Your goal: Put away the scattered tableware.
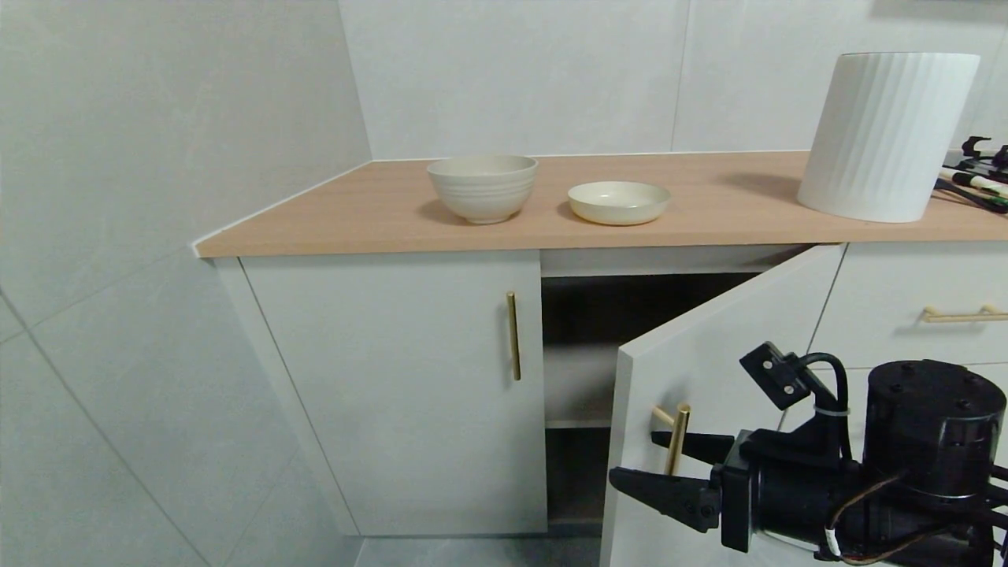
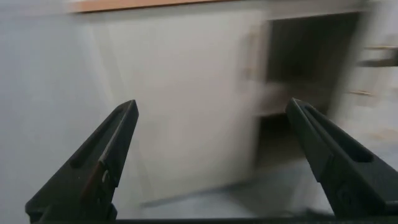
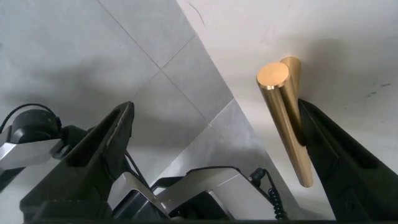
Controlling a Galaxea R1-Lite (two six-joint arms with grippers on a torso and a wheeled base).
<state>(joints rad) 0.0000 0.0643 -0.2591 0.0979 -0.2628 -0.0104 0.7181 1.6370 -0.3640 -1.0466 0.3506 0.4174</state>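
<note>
Tableware: a bowl (image 1: 482, 187) and a shallow dish (image 1: 619, 201) sit side by side, not touching, on the counter (image 1: 732, 205) above the cabinet (image 1: 394, 378). Neither is in a gripper.

Right gripper (image 1: 639, 457): low at the open door (image 1: 709, 346). Its fingers are spread wide with the brass handle (image 1: 676, 441) between them, close to one finger. It grips nothing.

Left gripper (image 2: 211, 106): spread wide and empty, facing the cabinet front. That view is blurred, so little more can be said.

Cabinet: the right door stands out at an angle, with a shelf (image 1: 579, 386) visible in the dark opening. The left door is shut.

Stage: by the look of it, the door is open enough and the fetching has not begun.

Risk at the handle: the handle sits inside the spread fingers, so a sideways pull-away could hook it. That would drag the door wider or swing it back over the opening. Backing straight off looks safer.

Risk at the door: it juts toward the robot, so an arm rising to the counter could knock its edge.

Risk at the counter: both pieces look smooth and rounded. A pinch on the bowl's rim could slip, or push it into the dish.

Risk at the shelf: the opening is low and dark. A tilted bowl could clip the counter edge or the shelf front on the way in.

Bystander: a ribbed white vase (image 1: 886, 134) stands well apart on the right and seems out of harm's way.
</note>
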